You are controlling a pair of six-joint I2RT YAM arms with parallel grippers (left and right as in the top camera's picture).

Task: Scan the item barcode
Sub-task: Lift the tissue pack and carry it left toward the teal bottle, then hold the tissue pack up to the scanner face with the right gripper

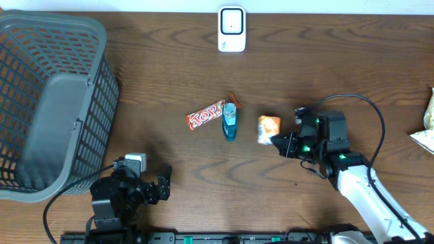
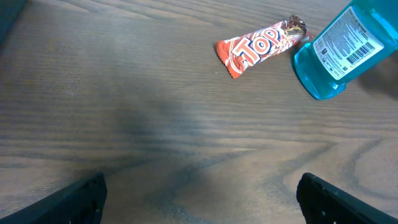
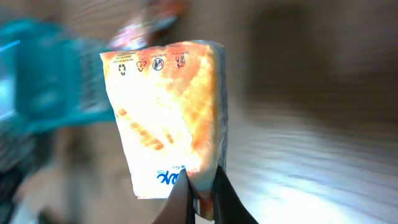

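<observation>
orange packet (image 3: 165, 112) pinched at its edge in right pincer (image 3: 200, 190).

Table (image 1: 169, 61): dark wood, visible grain, matt. Basket (image 1: 105, 88), upper left: grey plastic lattice. Candy wrapper (image 1: 205, 118) and orange packet (image 1: 268, 127): glossy film. Blue bottle (image 1: 230, 123): translucent plastic, paper label.

Even light; right wrist view blurred around the sharp snack packet (image 3: 165, 118), table (image 3: 323, 155) glaring.
</observation>
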